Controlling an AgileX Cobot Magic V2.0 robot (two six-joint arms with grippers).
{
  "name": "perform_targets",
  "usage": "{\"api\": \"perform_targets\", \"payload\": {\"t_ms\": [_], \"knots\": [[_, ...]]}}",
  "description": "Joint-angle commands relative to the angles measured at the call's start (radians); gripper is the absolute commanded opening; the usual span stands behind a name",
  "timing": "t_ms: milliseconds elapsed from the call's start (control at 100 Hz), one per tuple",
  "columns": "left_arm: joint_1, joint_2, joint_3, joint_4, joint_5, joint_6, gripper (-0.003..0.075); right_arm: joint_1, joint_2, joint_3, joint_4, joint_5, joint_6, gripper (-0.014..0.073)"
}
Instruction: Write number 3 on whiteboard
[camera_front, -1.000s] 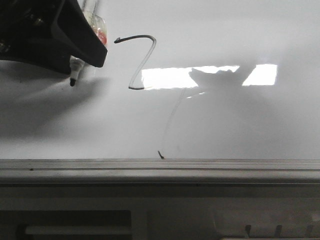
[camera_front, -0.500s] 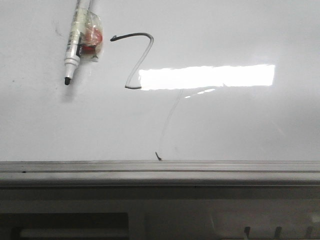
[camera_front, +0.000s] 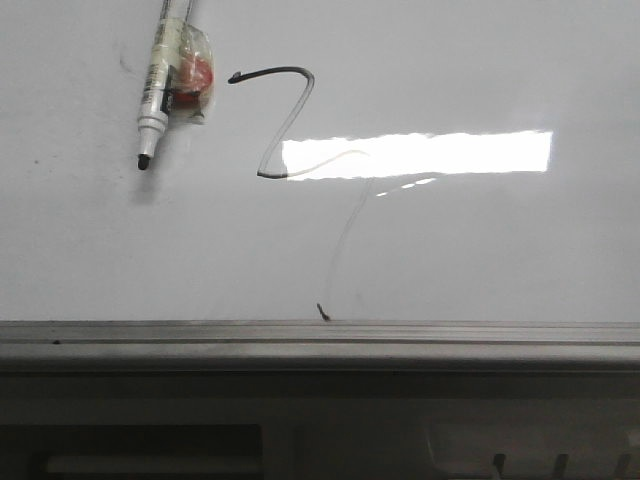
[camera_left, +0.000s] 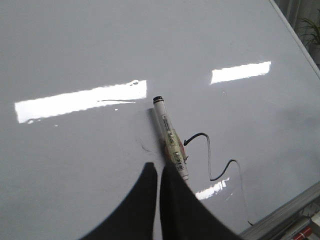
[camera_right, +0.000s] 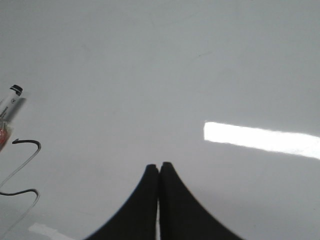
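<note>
A marker (camera_front: 160, 85) lies loose on the whiteboard (camera_front: 480, 260), its dark tip pointing toward the grey metal ledge (camera_front: 320, 335) that runs along the board's near edge. A clear wrap with a red patch (camera_front: 192, 75) clings to the marker's barrel. Just beside it, on the side toward the board's right edge, sits the number 3 (camera_front: 285, 120): a thin dark stroke with a hooked top, a slanting diagonal and a short base, reading more like a 2 or a 7. From the base a faint line (camera_front: 345, 235) trails down to a small dark tick (camera_front: 321, 311) at the ledge. A bright rectangular light reflection (camera_front: 420, 153) lies across the glossy surface, touching the foot of the stroke.

In the left wrist view, the left gripper (camera_left: 159, 172) hangs above the whiteboard (camera_left: 75, 55) with its two black fingers closed against each other, holding nothing. The marker (camera_left: 170, 137) lies flat just beyond the fingertips and partly behind one of them; whether it touches them cannot be told. The number 3 (camera_left: 207, 157) curls beside the barrel, toward the ledge (camera_left: 285, 212) at the board's corner.

In the right wrist view, the right gripper (camera_right: 159, 167) is likewise pressed together and empty, over bare whiteboard (camera_right: 175, 60) and well apart from the marker (camera_right: 10, 102) and the number 3 (camera_right: 22, 167), both of which show only at the picture's edge.
</note>
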Motion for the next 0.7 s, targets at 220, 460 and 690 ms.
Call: {"api": "perform_targets", "payload": {"t_ms": [220,460,690], "knots": [[-0.004,0.04,-0.024,-0.023,-0.127,-0.012,-0.0021,-0.004,0.006,-0.026,-0.003,-0.085,0.001,-0.0048],[-0.004,0.04,-0.024,-0.023,-0.127,-0.012,-0.0021,-0.004,0.006,-0.026,-0.003,-0.085,0.001,-0.0048],[0.01,0.032,0.014,0.22,-0.164,0.013,-0.0021,-0.004,0.006,-0.026,-0.003,-0.085,0.001,-0.0048]]}}
